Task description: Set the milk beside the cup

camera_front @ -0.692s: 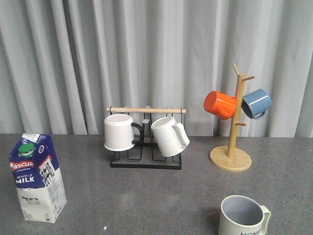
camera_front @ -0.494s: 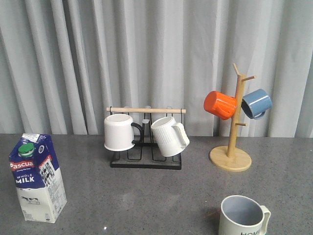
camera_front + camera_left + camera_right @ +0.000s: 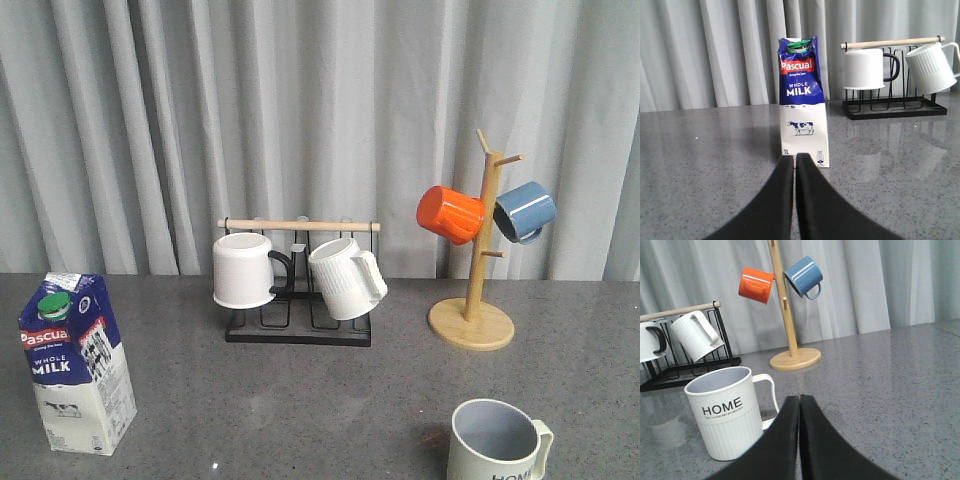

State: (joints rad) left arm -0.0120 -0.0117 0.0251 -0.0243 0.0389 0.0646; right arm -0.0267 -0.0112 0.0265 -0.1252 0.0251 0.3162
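The milk carton (image 3: 78, 363) stands upright at the front left of the table; it also shows in the left wrist view (image 3: 802, 99). My left gripper (image 3: 795, 156) is shut and empty, short of the carton. The HOME cup (image 3: 497, 441) stands at the front right, partly cut off by the frame edge; it also shows in the right wrist view (image 3: 730, 410). My right gripper (image 3: 799, 397) is shut and empty short of the cup. Neither gripper shows in the front view.
A black wire rack (image 3: 298, 330) with a wooden bar holds a plain white mug (image 3: 243, 270) and a ribbed white mug (image 3: 345, 278) at the back middle. A wooden mug tree (image 3: 472, 322) at the back right carries an orange mug (image 3: 449, 214) and a blue mug (image 3: 524, 210). Grey curtains hang behind.
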